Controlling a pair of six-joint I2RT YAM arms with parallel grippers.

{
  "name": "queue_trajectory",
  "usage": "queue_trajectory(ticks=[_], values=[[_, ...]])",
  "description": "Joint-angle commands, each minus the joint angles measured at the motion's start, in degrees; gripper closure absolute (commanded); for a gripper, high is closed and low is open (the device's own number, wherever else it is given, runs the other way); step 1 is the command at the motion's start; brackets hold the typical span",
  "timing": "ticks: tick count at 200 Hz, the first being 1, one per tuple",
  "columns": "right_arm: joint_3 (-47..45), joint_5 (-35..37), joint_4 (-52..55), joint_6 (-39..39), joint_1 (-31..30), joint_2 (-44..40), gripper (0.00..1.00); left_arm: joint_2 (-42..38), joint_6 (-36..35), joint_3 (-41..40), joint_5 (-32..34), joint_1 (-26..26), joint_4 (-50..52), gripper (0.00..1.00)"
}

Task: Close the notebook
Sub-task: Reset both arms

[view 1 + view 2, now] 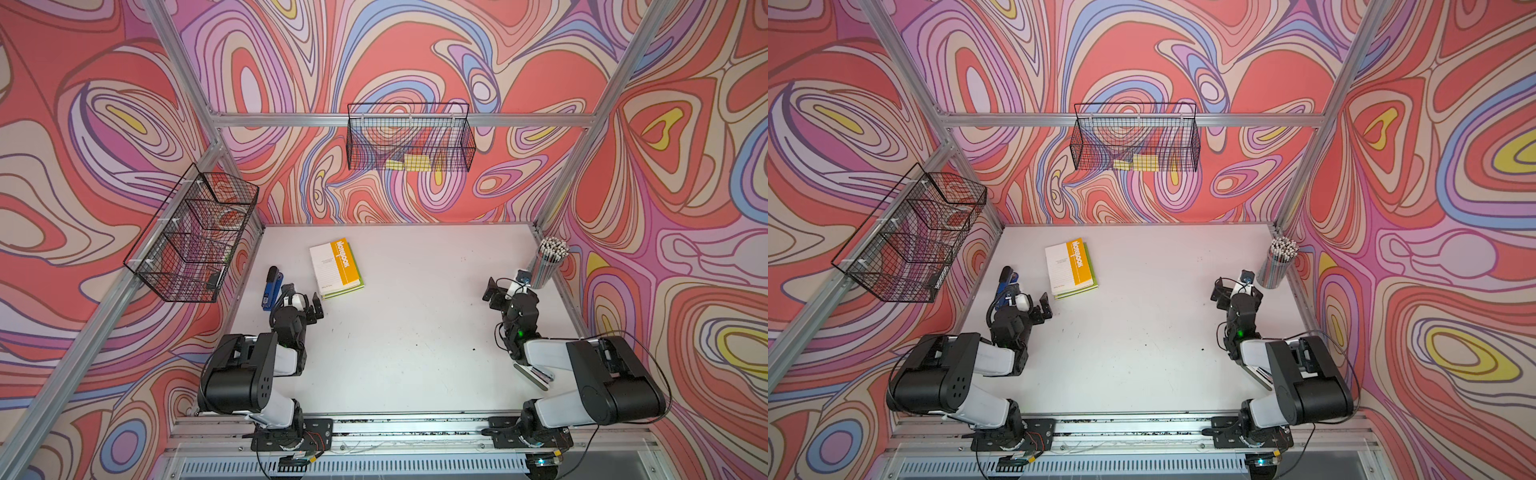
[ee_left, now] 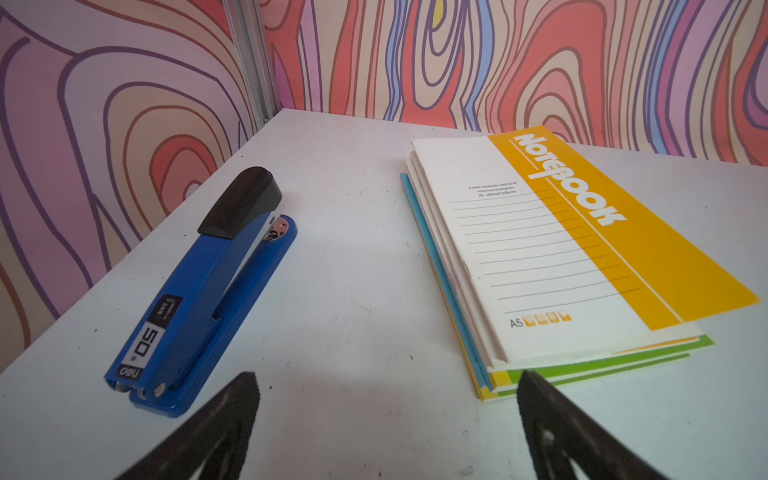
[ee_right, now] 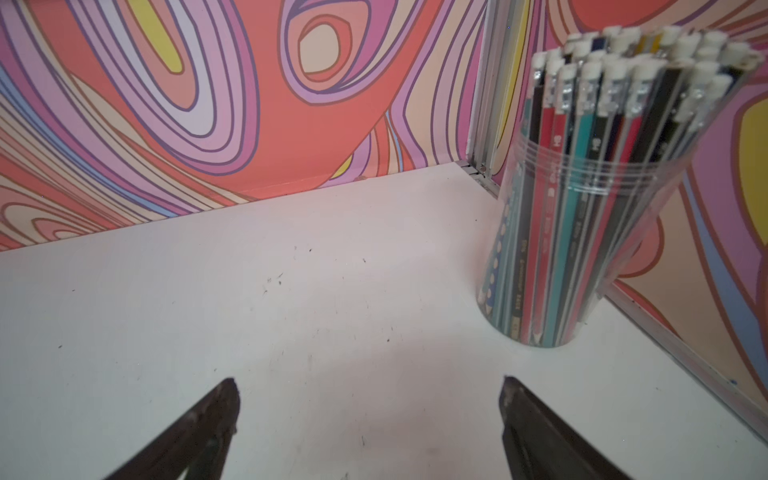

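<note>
- Yellow-and-white paper notebook (image 2: 540,249) lies shut atop a stack (image 2: 590,365) on the white counter's (image 1: 415,332) far-left part.
- Left gripper (image 2: 386,390) released, empty, just beside the stack.
- Right gripper (image 3: 370,390) released, empty.

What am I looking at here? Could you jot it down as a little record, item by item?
Table: white, lightly scuffed
Notebook: orange-and-white cover facing up, on top of a stack of thin books
Stapler: blue, lying flat beside the stack, not touching it
Pencil jar: clear, full, upright in the far right corner
Left tool: open, empty, just short of the stack
Right tool: open, empty, near the pencil jar
Wire baskets: two, hung on the walls
</note>
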State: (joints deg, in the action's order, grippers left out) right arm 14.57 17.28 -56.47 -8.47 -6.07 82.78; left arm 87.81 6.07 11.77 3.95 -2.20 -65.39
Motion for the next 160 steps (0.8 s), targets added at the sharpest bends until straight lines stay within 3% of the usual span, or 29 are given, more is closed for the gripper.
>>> queue_trajectory(ticks=[1, 29, 58, 124, 144, 160], values=[[-1.4, -1.8, -5.4, -1.0, 0.3, -0.9, 0.01, 0.4, -0.3, -0.9, 0.7, 0.1, -5.2, 0.00], [7.3, -9.8, 6.9, 3.2, 0.3, 1.8, 0.02, 0.3, -0.4, -0.5, 0.1, 0.1, -4.5, 0.00], [12.1, -11.6, 14.4, -0.5, 3.3, 4.1, 0.02, 0.3, -0.3, -0.4, 0.7, 0.2, -4.3, 0.00], [4.3, -10.9, 3.1, -0.7, 3.8, 0.8, 0.02, 0.2, -0.3, -0.5, 0.7, 0.1, -4.4, 0.00], [6.9, -11.6, 8.3, 1.8, 3.7, 0.6, 0.02, 0.1, 0.0, 0.1, 1.2, 0.1, -3.2, 0.00], [6.3, -6.0, 7.5, 3.9, 3.5, 0.4, 0.02, -0.2, -0.3, 1.9, 0.5, 0.1, 0.6, 0.00]])
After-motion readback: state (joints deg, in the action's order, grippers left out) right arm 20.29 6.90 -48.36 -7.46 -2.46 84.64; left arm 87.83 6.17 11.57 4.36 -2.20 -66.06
